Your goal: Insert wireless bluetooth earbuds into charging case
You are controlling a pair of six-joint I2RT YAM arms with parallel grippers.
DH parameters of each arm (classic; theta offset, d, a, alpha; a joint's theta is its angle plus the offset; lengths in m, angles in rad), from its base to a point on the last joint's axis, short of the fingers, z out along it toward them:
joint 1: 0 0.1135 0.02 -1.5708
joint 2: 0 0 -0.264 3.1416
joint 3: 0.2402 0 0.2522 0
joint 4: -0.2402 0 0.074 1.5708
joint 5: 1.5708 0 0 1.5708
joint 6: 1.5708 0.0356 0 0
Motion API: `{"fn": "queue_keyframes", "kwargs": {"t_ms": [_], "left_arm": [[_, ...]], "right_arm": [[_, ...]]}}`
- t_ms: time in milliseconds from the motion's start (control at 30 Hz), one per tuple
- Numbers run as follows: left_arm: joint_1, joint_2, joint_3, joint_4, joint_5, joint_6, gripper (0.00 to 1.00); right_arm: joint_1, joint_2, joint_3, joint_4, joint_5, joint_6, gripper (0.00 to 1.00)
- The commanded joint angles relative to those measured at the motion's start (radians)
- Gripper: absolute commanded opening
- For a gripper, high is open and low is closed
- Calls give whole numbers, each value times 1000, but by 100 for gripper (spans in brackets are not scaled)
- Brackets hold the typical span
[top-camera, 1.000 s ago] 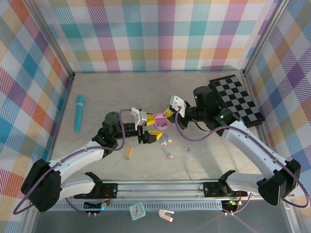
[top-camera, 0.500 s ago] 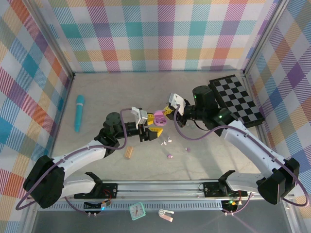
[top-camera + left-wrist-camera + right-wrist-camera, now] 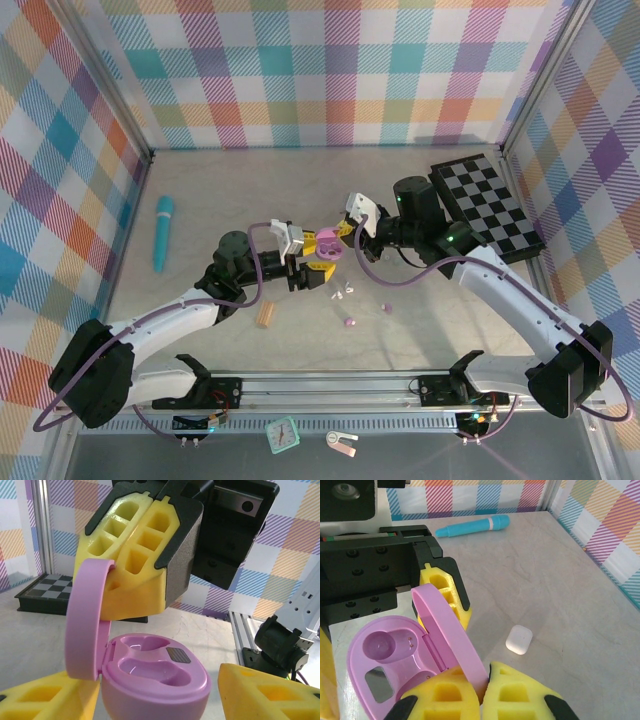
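A purple pebble-shaped charging case point(image 3: 325, 245) point(image 3: 155, 675) hangs above the table with its lid point(image 3: 87, 622) point(image 3: 452, 635) swung up and both sockets bare. My left gripper point(image 3: 310, 262) point(image 3: 157, 702) is part open around the case's base. My right gripper point(image 3: 347, 232) point(image 3: 487, 690) is shut on the edge of the raised lid. Tiny earbuds lie on the table just in front: a white pair point(image 3: 341, 293), a purple one point(image 3: 350, 322) and a pale one point(image 3: 384, 307). A small white rounded piece point(image 3: 519, 639) lies on the table past the lid.
A teal pen point(image 3: 162, 232) point(image 3: 472, 526) lies at the left. A checkerboard point(image 3: 487, 205) point(image 3: 45, 592) sits at the right rear. A tan ribbed block point(image 3: 265, 315) lies near the left arm. A small clock point(image 3: 283, 434) rests on the front rail.
Both grippers and the case have shifted slightly left and away from the arms' bases. The loose earbuds have not moved.
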Motion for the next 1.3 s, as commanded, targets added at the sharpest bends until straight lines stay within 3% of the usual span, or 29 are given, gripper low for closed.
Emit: {"fn": "queue_keyframes", "kwargs": {"t_ms": [0, 633, 767, 1100, 1267], "left_arm": [[-10, 1, 19, 21, -20, 14, 60], [-10, 12, 28, 49, -11, 6, 53], [-10, 9, 26, 56, -8, 7, 44], [-10, 3, 22, 56, -27, 22, 59], [-10, 5, 25, 49, -10, 23, 51]], "right_arm": [[8, -7, 14, 16, -4, -4, 0], [9, 5, 12, 8, -18, -7, 0], [10, 10, 15, -1, -27, -8, 0], [10, 24, 27, -17, -54, -11, 0], [10, 23, 28, -16, -49, -10, 0]]}}
